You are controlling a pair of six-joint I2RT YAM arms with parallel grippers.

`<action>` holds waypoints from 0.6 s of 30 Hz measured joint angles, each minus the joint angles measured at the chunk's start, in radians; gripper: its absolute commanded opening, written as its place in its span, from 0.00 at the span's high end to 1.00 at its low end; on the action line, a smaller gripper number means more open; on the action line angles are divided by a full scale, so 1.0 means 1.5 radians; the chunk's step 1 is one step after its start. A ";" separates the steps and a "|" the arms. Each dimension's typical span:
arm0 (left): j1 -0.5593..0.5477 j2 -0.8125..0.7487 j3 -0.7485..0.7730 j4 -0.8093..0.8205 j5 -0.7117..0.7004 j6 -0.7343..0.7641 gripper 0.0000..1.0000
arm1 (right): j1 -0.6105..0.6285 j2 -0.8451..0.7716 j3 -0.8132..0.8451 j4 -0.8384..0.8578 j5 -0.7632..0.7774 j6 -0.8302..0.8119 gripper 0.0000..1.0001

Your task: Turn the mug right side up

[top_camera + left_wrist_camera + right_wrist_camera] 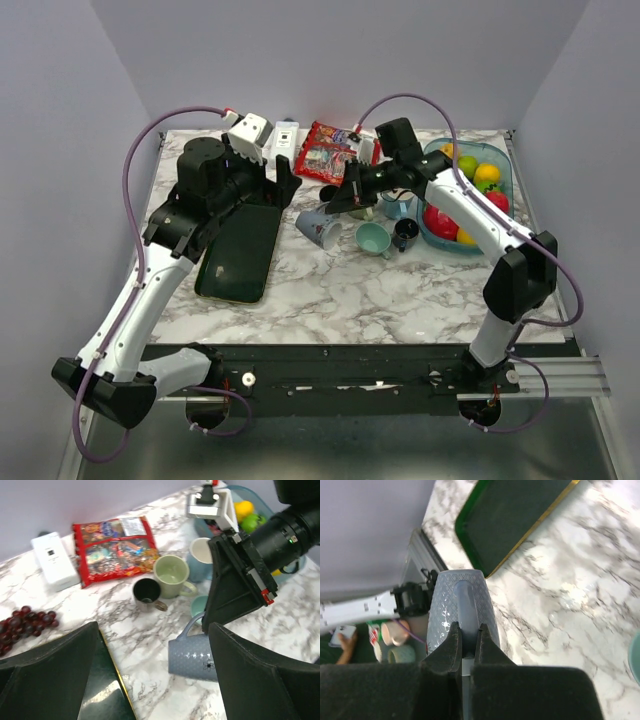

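Observation:
The grey-blue mug [318,226] hangs tilted in the air above the marble table between the tray and the cups, handle upward. In the left wrist view the mug [192,655] shows its side and a small flower mark. My right gripper [345,200] is shut on the mug's handle [465,605], and the two fingertips pinch it from both sides [468,630]. The mug no longer touches the table. My left gripper [285,185] is open and empty, hovering left of the mug [154,627].
A dark green tray [240,255] lies left of the mug. A teal cup [373,238], a black cup [405,235] and a light blue mug [398,205] stand close on the right. A fruit bowl [470,190], snack bag [325,150] and white box [250,135] sit behind.

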 measured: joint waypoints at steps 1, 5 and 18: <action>0.000 0.001 -0.004 0.005 -0.027 -0.008 0.01 | -0.010 0.011 0.004 -0.007 0.012 0.031 0.99; 0.000 0.013 -0.006 0.010 -0.097 -0.034 0.01 | -0.041 0.047 0.005 -0.031 0.057 0.173 0.99; 0.000 0.033 -0.041 0.015 -0.173 -0.072 0.01 | -0.045 0.057 -0.058 -0.109 0.210 0.559 0.99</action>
